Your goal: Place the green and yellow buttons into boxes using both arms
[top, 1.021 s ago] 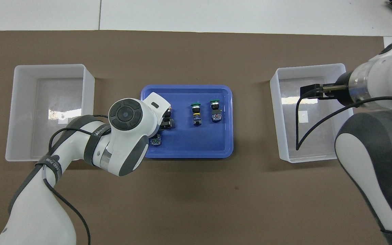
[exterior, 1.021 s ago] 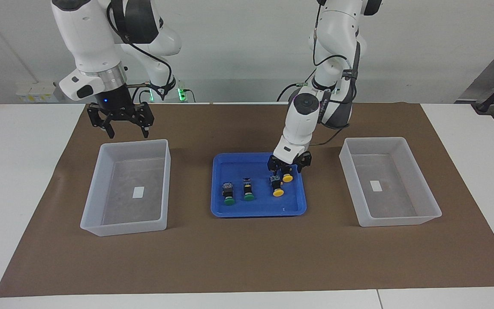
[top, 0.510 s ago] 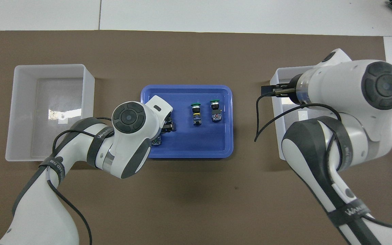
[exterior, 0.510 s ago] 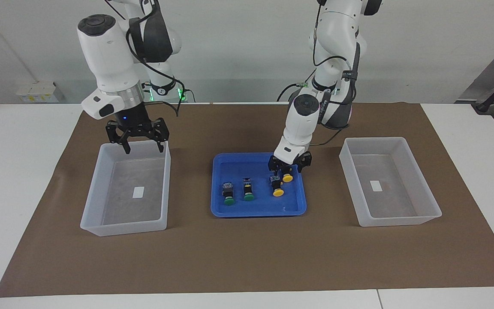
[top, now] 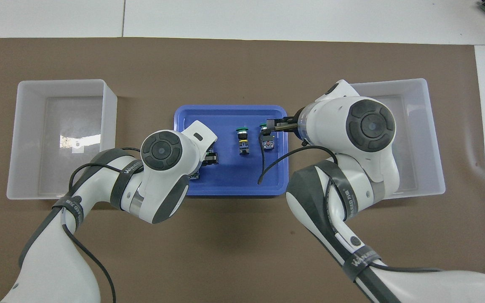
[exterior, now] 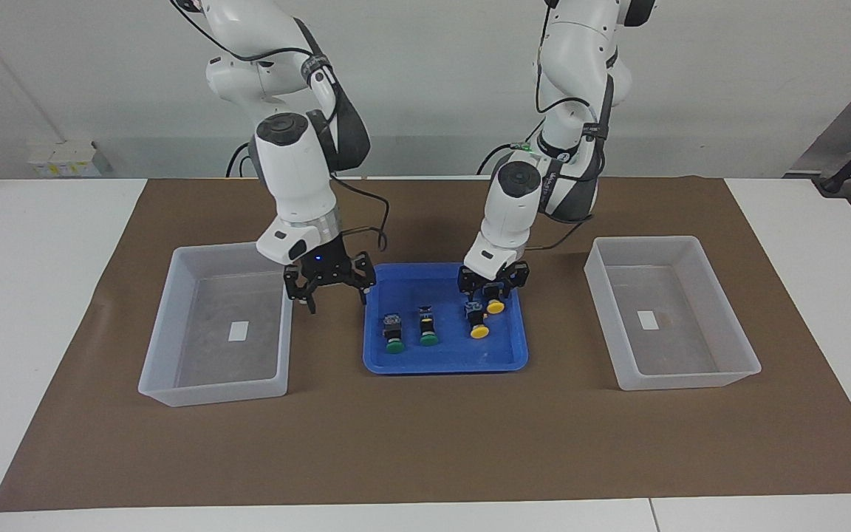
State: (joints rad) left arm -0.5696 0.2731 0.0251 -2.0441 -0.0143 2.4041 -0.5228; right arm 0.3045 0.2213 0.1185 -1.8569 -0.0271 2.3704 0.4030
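- Centrally, the left gripper (exterior: 493,290) stood low in the blue tray (exterior: 503,360), fingers starting to close around a yellow button (exterior: 496,305).
- At its 7 o'clock in the facing view, a second yellow button (exterior: 478,323) lay just beside.
- Right gripper (exterior: 329,287), fingers spread and holding nothing, hung over the tray's rim toward the right arm's end.
- Two green buttons (exterior: 394,333) (exterior: 428,329) lay in the tray.
- Two boxes (exterior: 174,384) (exterior: 721,373) flanked the tray.

four buttons (exterior: 425,326) in tray (exterior: 503,360); tray between two boxes (exterior: 163,369).
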